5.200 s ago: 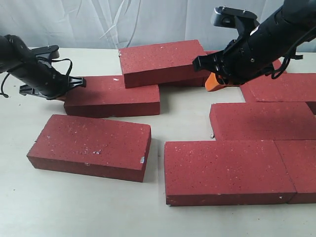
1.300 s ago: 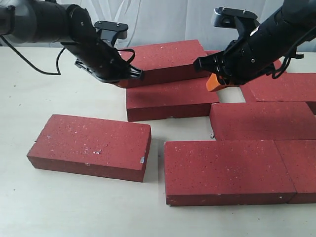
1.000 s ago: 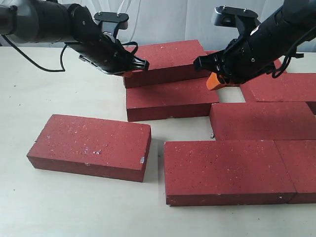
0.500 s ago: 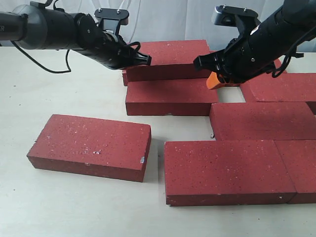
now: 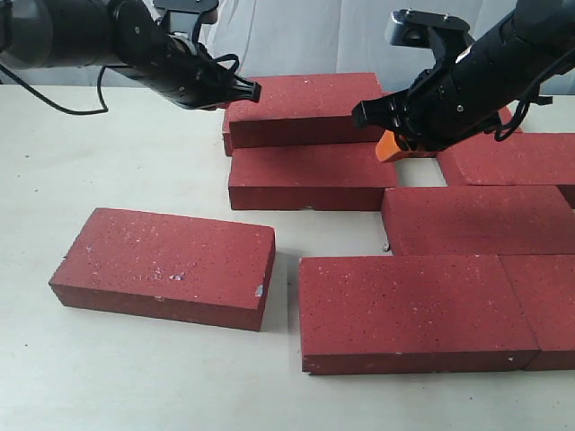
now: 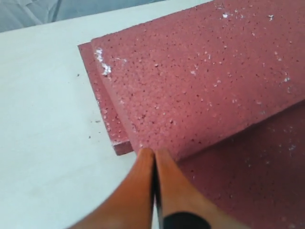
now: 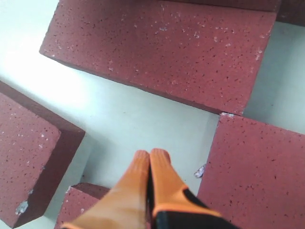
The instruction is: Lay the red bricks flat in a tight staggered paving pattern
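exterior view: the red bricks (image 5: pixel 413 310), except the rear one resting on another, lie flat on the tabletop (image 5: pixel 108 162), most of them packed toward its right edge. a lone brick (image 5: pixel 166 262) sits apart near the front left. my left pincer (image 5: pixel 244 90) hovers at the left end of the rear brick (image 5: pixel 301 106), and my right pincer (image 5: pixel 388 146) hangs near its right end.

left wrist view: my left fingers (image 6: pixel 143 171) are pressed together, empty, just by the rear brick's edge. that brick overlaps another beneath it.

right wrist view: my right fingers (image 7: pixel 138 176) are pressed together too, holding nothing, over bare tabletop between bricks.
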Controlling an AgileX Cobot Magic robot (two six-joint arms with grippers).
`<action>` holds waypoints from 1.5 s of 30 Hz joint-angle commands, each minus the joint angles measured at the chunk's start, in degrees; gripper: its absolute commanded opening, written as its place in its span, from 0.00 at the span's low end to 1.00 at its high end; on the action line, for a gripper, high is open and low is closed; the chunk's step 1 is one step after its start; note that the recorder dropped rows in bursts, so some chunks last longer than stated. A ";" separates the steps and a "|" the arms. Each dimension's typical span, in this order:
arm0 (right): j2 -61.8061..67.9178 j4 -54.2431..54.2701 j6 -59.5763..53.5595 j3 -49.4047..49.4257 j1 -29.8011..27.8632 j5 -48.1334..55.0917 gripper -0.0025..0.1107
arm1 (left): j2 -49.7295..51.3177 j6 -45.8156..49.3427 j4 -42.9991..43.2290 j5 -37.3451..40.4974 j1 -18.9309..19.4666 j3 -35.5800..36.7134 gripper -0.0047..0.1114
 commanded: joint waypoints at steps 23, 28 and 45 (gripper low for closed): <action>-0.44 0.21 -0.04 -0.36 -0.33 -0.40 0.01 | 10.79 -1.30 -7.49 5.93 1.96 0.01 0.04; -0.44 0.21 -0.04 -0.36 -0.33 -0.43 0.01 | 10.92 -1.19 -8.36 4.59 1.64 0.01 0.04; -0.44 0.21 -0.04 -0.36 -0.33 -0.43 0.01 | 10.92 0.17 -11.99 0.59 -3.33 0.01 0.04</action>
